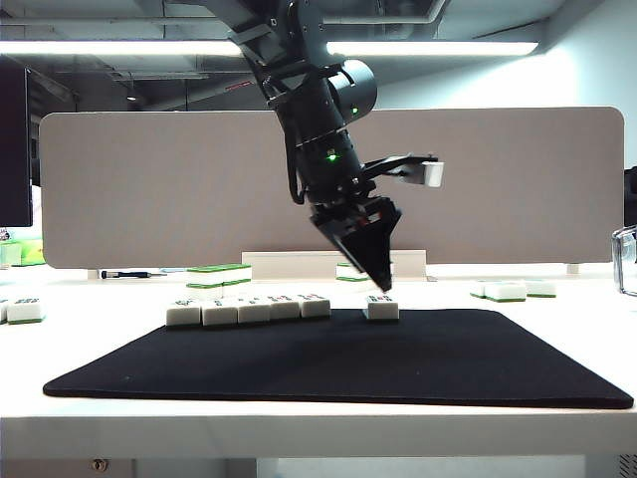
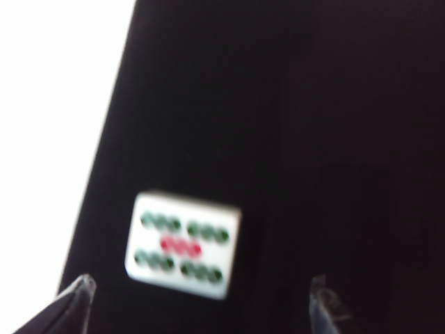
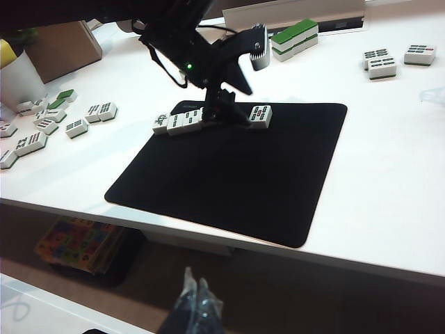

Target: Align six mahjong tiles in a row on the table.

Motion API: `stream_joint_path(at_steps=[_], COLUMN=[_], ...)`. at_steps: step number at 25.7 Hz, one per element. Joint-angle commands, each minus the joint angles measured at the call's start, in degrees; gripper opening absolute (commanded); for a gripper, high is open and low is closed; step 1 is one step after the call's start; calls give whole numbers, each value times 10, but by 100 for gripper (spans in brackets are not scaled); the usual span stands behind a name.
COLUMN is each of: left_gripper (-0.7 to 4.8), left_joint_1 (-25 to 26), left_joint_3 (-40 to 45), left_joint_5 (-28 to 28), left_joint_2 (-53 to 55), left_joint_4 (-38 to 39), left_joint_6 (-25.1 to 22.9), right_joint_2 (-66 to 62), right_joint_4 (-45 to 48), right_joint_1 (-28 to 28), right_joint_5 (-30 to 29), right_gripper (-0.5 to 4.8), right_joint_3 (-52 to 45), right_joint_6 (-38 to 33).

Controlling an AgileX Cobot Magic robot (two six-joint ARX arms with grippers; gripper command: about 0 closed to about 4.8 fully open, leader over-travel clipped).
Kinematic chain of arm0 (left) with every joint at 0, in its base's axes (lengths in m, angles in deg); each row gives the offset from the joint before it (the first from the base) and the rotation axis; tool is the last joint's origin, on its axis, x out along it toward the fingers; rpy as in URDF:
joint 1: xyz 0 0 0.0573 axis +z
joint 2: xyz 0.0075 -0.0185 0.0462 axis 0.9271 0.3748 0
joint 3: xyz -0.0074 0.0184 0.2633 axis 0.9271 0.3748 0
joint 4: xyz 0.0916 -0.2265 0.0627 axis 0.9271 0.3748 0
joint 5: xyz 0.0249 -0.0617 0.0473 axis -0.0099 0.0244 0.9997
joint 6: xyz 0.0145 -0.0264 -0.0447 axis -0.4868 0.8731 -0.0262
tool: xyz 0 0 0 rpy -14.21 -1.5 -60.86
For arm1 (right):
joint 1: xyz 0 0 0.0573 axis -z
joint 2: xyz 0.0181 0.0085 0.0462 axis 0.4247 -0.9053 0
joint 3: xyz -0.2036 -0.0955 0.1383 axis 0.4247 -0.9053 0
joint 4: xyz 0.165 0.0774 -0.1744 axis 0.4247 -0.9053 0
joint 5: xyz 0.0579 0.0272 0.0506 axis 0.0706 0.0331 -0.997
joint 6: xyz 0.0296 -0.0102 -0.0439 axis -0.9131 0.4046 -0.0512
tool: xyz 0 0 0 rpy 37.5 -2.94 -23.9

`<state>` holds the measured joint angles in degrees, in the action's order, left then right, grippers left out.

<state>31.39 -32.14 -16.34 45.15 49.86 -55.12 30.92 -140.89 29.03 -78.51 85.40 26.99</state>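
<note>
Mahjong tiles sit along the far edge of the black mat (image 1: 338, 363) on the table (image 1: 557, 418): a row of five (image 1: 249, 310) touching side by side, and a sixth tile (image 1: 381, 308) alone, apart to the row's right. The left gripper (image 1: 378, 274) hangs just above that lone tile, jaws spread wide and empty. I judge the tile's long axis already runs across the row's line, so closing the gap falls to this arm. The right gripper (image 3: 193, 300) is parked high, off the table's near edge, jaws apparently closed.

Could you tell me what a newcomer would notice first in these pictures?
The left gripper hangs open over the far edge of the black mat, above a lone tile. Left of it runs a row of five tiles, a gap away. The right gripper sits shut, off the table's near edge.
</note>
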Motion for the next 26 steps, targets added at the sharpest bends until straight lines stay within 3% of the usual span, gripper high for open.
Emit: stream_joint_path(at_steps=[1, 11, 13, 14, 26], left_gripper=[396, 386, 259, 240, 240], left_joint_1=[4, 7, 5, 5, 6], left_joint_3=[-2, -2, -2, -2, -2], left_joint_5=[-12, -16, -16, -16, -10], left_joint_2=[3, 26, 33, 35, 52], left_joint_4=[-37, -48, -58, -59, -59], left_joint_6=[-9, -9, -3, -3, 39], right_joint_2=[7, 7, 7, 7, 7], right_joint_4=[7, 7, 7, 7, 7], right_joint_1=[0, 0, 0, 0, 0], right_joint_5=[1, 3, 14, 16, 16], right_gripper=[-1, -1, -1, -1, -1], right_joint_3=[1, 1, 1, 1, 1], right_joint_6=[1, 1, 1, 1, 1])
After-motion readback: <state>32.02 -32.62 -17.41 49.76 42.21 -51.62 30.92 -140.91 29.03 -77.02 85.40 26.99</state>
